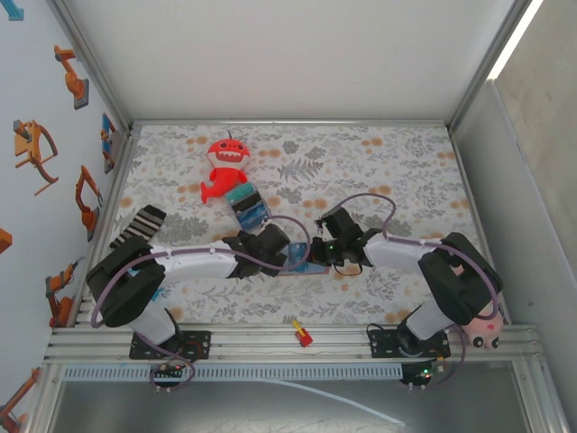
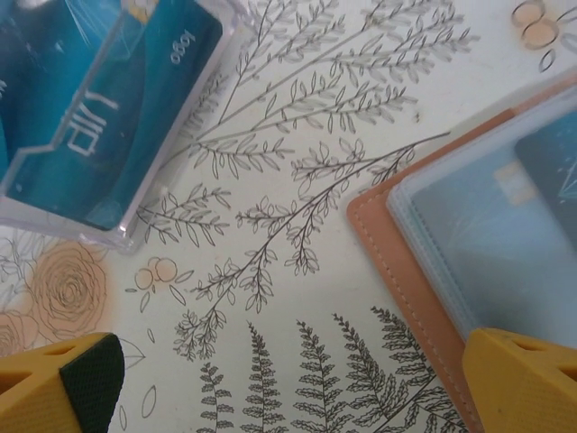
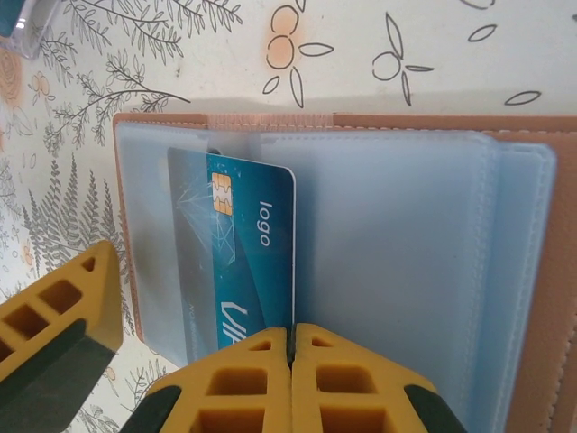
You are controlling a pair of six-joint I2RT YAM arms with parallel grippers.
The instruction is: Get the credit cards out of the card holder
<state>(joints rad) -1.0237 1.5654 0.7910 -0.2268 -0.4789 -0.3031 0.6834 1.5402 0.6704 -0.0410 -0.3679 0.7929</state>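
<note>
A: Card holder [image 3: 388,271]: where does it lie?

B: Start nearest. On the metal rail at the table's near edge sits a small red-and-yellow thing [image 1: 302,335]. Just past it, the holder lies open and flat on the flowered cloth [image 1: 406,180]. In the top view it is toward 6 o'clock from the cloth's middle, beneath the two wrists.

A: And the tools?

B: The right gripper [image 3: 290,338] is clenched, its yellow fingers pressed together with no gap. The tips stand over the holder's pale blue-grey sleeves, right at the long edge of a teal credit card [image 3: 257,244]. The card lies face up, not between the fingers, and I cannot tell whether the tips touch it. The left gripper [image 2: 290,347] is released, its fingers spread wide over bare cloth, with the holder's tan edge at its 3 o'clock.

A: Any writing?

B: The card reads "logo" in white near a gold chip. A bigger white mark below that is partly hidden by the fingers. In the right wrist view, the card's part toward 9 o'clock looks dulled under the plastic and the rest is bright.

A: Farther out?

B: A clear case [image 2: 108,117], at 10 o'clock from the holder, holds another teal card, also printed "logo". Beyond it, at 11 o'clock, is a red plush toy [image 1: 225,170].
</note>
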